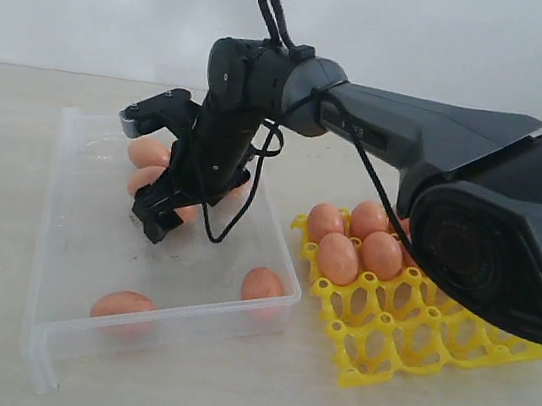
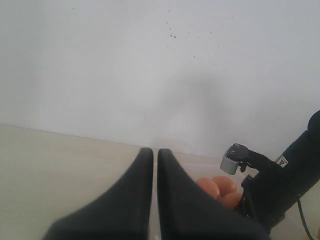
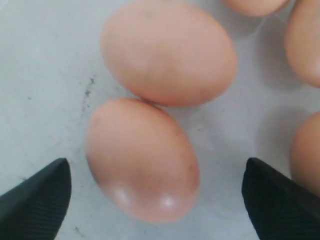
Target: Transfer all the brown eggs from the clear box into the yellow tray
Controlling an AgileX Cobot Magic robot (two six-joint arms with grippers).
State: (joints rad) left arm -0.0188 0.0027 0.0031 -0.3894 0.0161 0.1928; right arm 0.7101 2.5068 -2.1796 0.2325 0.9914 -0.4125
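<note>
Hovering over the cluster of brown eggs [image 1: 148, 156] in the upper left of the exterior view, the right gripper [image 1: 155, 215] is inside the clear box [image 1: 163, 321]. Its fingers are spread wide either side of one egg [image 3: 142, 160], which lies on the box floor touching a neighbour [image 3: 167, 52]. This looks like the reach-to-grasp step. At least four eggs sit in the yellow tray [image 1: 403, 343] at centre right. The next move calls for a short descent and a gentle squeeze, sparing the neighbour. The left gripper [image 2: 155, 155] is clenched on nothing.
</note>
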